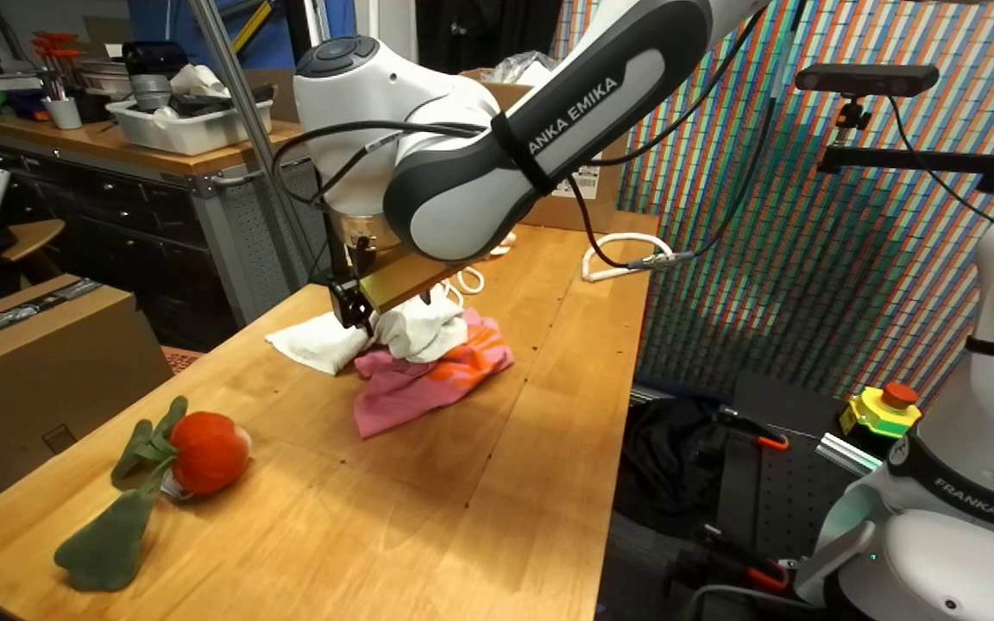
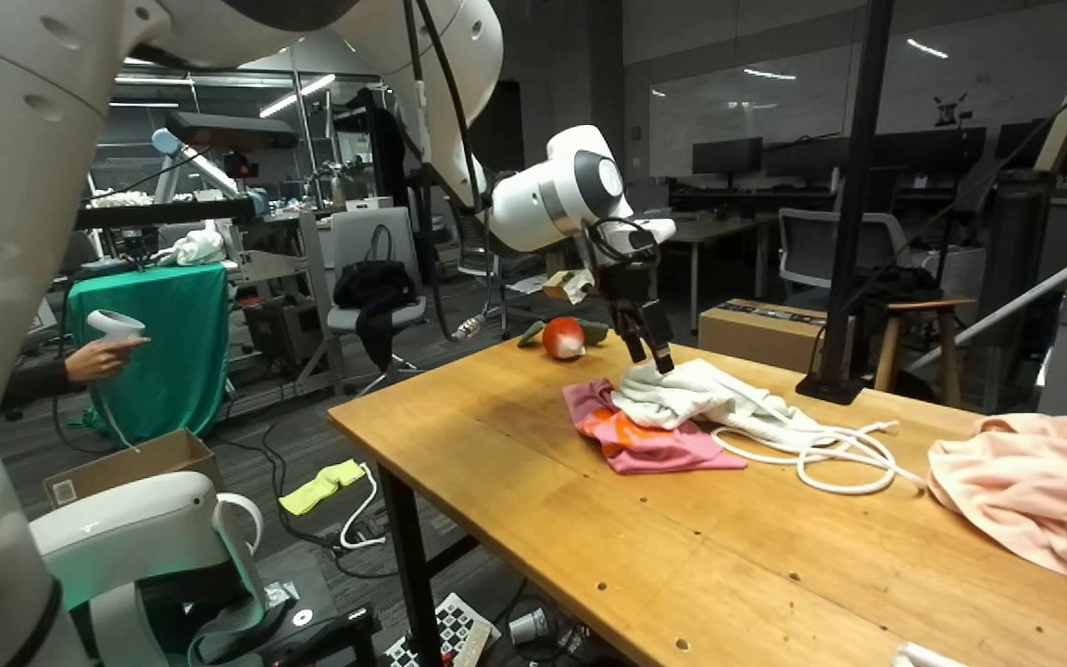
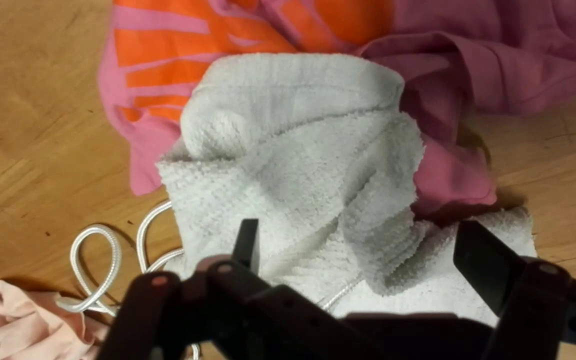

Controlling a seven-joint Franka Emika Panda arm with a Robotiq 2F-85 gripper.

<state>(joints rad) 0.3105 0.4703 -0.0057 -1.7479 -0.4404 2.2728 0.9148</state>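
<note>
Gripper (image 3: pixel 360 245) spread wide, grasping nothing, over the towel (image 3: pixel 293 190); contact unclear. Towel lies crumpled on the table (image 1: pixel 462 535), partly atop the pink cloth (image 1: pixel 411 398). Cord (image 3: pixel 116 256) loops beside the towel; red plush (image 1: pixel 210 453) sits well apart; peach cloth (image 2: pixel 1024 491) beside the cord.

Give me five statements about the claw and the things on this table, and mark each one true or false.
The claw is open. True.
The claw holds the red round thing. False: the red round thing lies apart from it on the table, and the claw is over the white cloth.
The white cloth lies partly over the pink cloth. True.
The print on the pink cloth is blue. False: it is orange.
A looped white cord lies on the table. True.
</note>
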